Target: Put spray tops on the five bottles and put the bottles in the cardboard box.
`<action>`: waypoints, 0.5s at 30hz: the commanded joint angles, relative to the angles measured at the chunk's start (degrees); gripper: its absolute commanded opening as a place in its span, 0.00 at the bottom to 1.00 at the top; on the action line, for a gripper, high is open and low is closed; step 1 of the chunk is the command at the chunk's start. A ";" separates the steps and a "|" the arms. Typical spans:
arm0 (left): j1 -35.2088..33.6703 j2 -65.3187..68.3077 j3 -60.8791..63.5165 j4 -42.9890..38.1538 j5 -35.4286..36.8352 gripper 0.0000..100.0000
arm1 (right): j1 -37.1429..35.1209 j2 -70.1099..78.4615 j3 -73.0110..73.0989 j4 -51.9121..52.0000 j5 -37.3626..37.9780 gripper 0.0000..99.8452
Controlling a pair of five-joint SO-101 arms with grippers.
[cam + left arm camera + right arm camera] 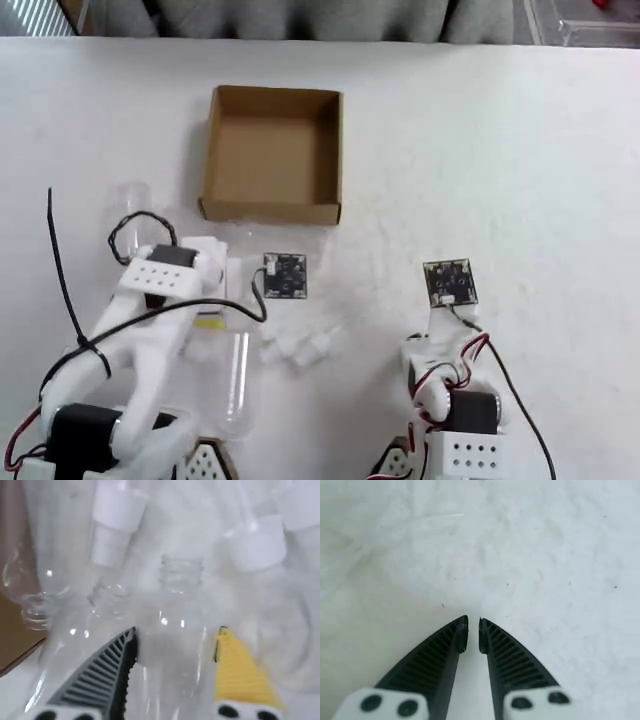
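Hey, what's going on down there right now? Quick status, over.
Left hand open astride a capless bottle. Right hand shut, empty, over bare table. Spray tops lie loose nearby. Cardboard box has no bottles yet.

A white table, with grey fabric beyond its far edge.

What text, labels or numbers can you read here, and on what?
No readable text in any view.
box: plain cardboard, no print visible.
bottles: clear, no labels.
spray tops: plain white.
camera boards: any markings are too small to read.
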 commanded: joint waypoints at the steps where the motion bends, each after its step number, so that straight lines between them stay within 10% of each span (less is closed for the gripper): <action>1: 1.01 1.45 -0.62 -0.44 0.09 0.02 | 0.31 -0.75 0.44 0.13 0.44 0.02; 15: 1.36 1.36 -20.48 26.46 16.09 0.02 | 0.48 -0.75 0.44 0.13 0.44 0.02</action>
